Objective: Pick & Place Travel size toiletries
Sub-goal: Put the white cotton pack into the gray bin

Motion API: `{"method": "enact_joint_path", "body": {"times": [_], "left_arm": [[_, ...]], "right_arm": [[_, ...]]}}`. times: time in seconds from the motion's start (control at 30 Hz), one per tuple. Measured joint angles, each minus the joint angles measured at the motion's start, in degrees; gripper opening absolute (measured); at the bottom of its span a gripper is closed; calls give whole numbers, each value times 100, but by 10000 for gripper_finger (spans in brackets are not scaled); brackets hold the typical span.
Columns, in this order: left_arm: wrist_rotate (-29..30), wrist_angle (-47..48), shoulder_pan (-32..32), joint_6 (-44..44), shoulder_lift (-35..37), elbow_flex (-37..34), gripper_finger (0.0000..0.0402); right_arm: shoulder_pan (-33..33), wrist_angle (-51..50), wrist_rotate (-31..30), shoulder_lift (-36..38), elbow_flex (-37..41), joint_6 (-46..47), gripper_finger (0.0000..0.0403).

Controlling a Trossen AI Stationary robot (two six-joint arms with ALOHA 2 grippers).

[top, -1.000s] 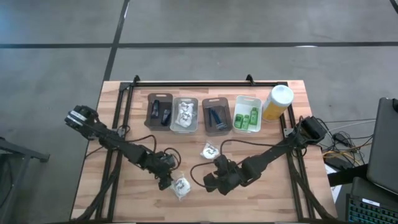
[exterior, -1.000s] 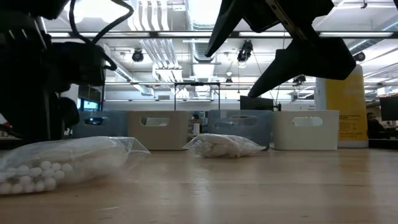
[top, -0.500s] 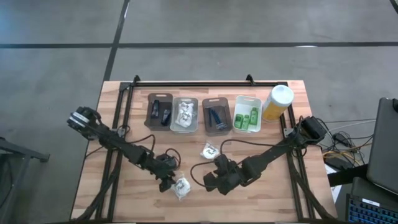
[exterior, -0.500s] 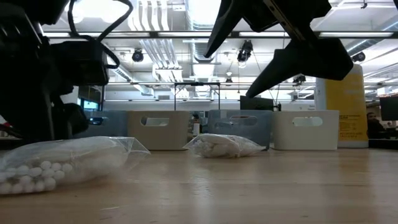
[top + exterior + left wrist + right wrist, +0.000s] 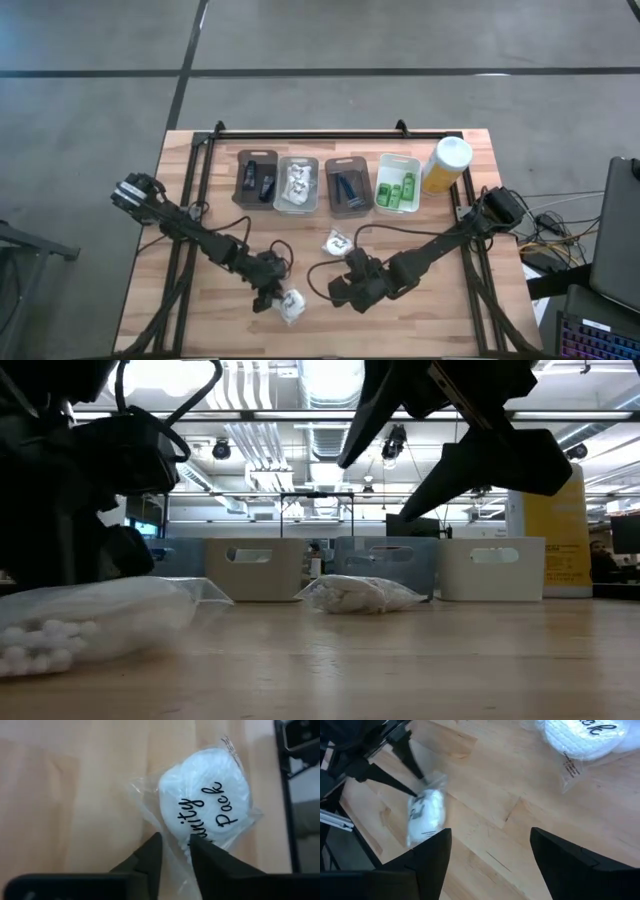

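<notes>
A white crinkly packet (image 5: pixel 291 306) with dark print lies near the table's near edge, and my left gripper (image 5: pixel 268 296) is closing on it. The left wrist view shows its print, "Vanity Pack" (image 5: pixel 205 815). A second white packet (image 5: pixel 338 241) lies flat on the wood toward the middle. My right gripper (image 5: pixel 342 290) hovers open just right of the first packet and touches nothing. Small green bottles, dark tubes and more packets sit in the trays at the far side. My left gripper has the packet's clear plastic edge (image 5: pixel 167 832) between its two parted fingers (image 5: pixel 150 855), beside the white filling. The fingers slant down at it from the table's left. The packet's body (image 5: pixel 80 625) appears to rest on the table.
Four rectangular trays (image 5: pixel 297 186) stand in a row along the far side. A tall yellow bottle with a white cap (image 5: pixel 446 164) stands at the row's right end. Bare wood lies between the trays and the grippers. Cables loop over the table beside both arms.
My left gripper has crept a little toward the near edge with the packet. In the low view the packet has shifted slightly and its loose plastic tail has drawn in. My right arm has kept still.
</notes>
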State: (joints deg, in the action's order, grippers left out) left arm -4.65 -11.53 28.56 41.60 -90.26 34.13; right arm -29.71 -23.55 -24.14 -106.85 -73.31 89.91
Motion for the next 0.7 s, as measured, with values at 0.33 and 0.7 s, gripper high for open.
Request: {"method": "enact_joint_path", "body": {"times": [0.33,0.7], "left_arm": [[-345,17,-1,36,40,98,7],[1015,2439,-3,-496,683,1261,3]], "right_arm": [[-1,23,2,0,150,114,268],[0,-19,-327,90,-187,-650,286]]}}
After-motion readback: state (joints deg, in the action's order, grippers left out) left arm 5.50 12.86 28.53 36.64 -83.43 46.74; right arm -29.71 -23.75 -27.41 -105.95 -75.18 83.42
